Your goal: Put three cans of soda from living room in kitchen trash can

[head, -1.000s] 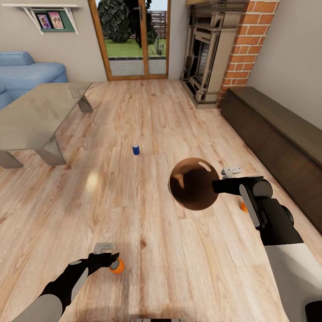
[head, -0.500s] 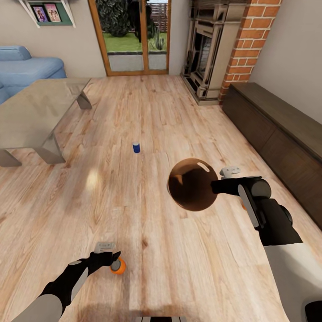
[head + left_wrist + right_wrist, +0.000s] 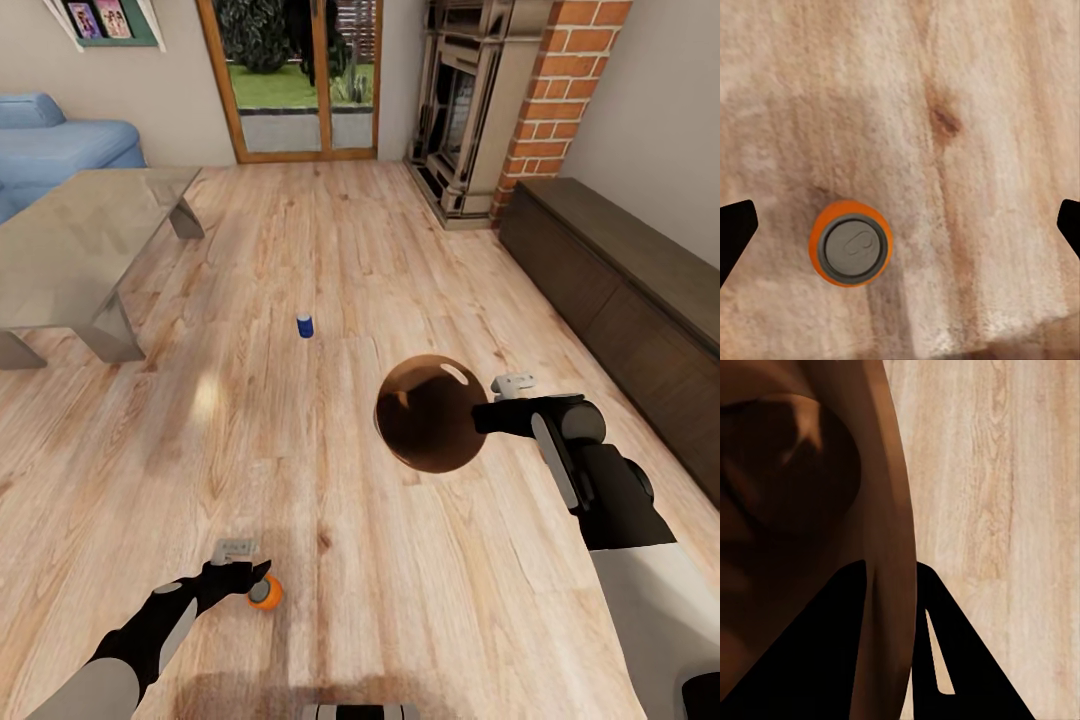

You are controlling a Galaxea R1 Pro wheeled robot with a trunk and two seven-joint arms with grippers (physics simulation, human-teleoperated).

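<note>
- Head view: the left gripper (image 3: pixel 247 578) sits low at the lower left of the frame, right over an orange soda can (image 3: pixel 264 593) that stands upright on the wooden floor (image 3: pixel 330 260).
- Left wrist view: the two dark fingertips (image 3: pixel 735 232) show at opposite edges, set wide apart, and the orange soda can (image 3: pixel 851 243) stands between them, nearer one finger, touching neither; its silver top faces the camera.
- Right wrist view: the right gripper (image 3: pixel 894 607) is clamped on the rim of the trash can (image 3: pixel 802 502), one finger inside the coppery-brown wall and one outside.
- In the head view the trash can (image 3: pixel 432 412) hangs right of centre, held off the floor at the right gripper (image 3: pixel 482 414), its brown inside turned toward the camera.
- A dark blue soda can (image 3: pixel 305 325) stands upright on the floor near the middle of the frame, well apart from both grippers.
- A glass coffee table (image 3: pixel 70 250) fills the upper left, with a light-blue sofa (image 3: pixel 55 145) behind it.
- Wood-framed glass doors (image 3: pixel 300 75) are at top centre, a red-brick fireplace (image 3: pixel 480 100) at upper right, and a long dark low cabinet (image 3: pixel 620 290) runs down the right edge.
</note>
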